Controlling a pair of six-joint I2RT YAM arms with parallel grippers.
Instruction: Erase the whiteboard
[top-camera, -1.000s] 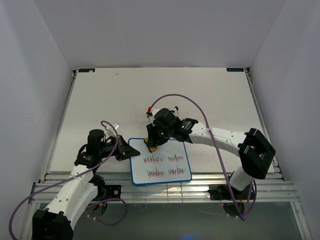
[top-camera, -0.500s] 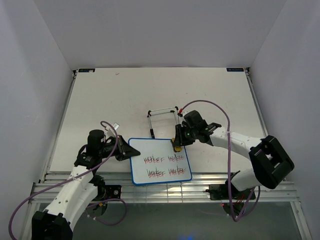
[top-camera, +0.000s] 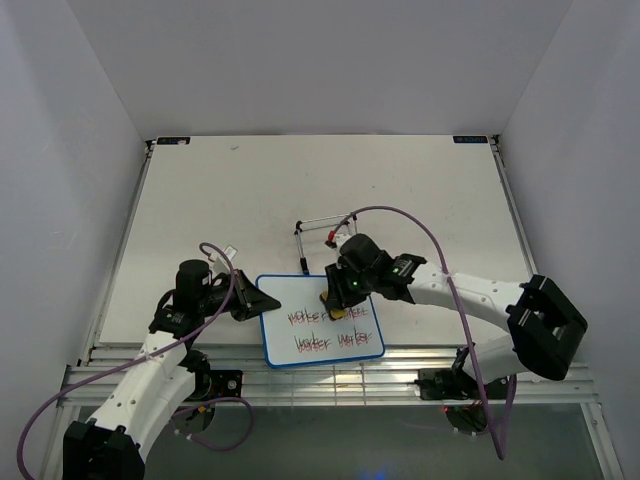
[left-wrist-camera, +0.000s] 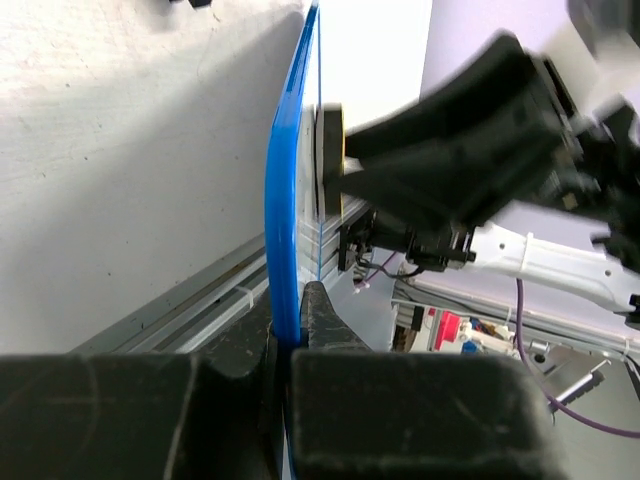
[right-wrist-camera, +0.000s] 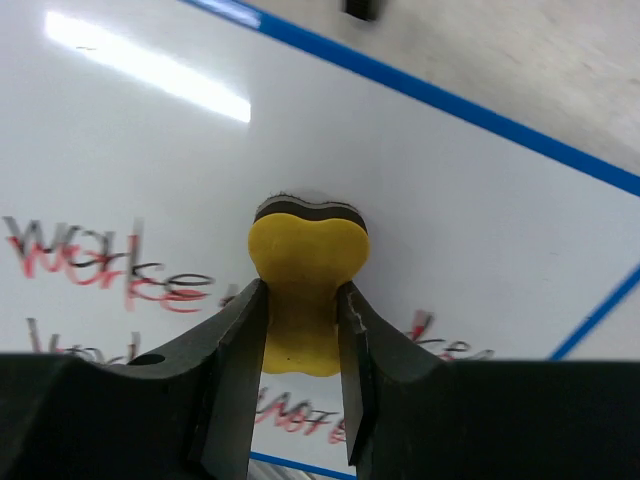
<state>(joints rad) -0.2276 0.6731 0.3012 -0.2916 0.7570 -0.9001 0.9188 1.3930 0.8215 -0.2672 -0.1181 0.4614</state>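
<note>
While sitting at the table's six o'clock, the whiteboard is being steadied by the left gripper, clamping its nine-o'clock edge; the right gripper, pinching the yellow eraser, is pressing it beside the upper scribbles.

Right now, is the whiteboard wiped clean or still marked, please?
Still marked: two rows of red-black scribbles cover the whiteboard.
</note>
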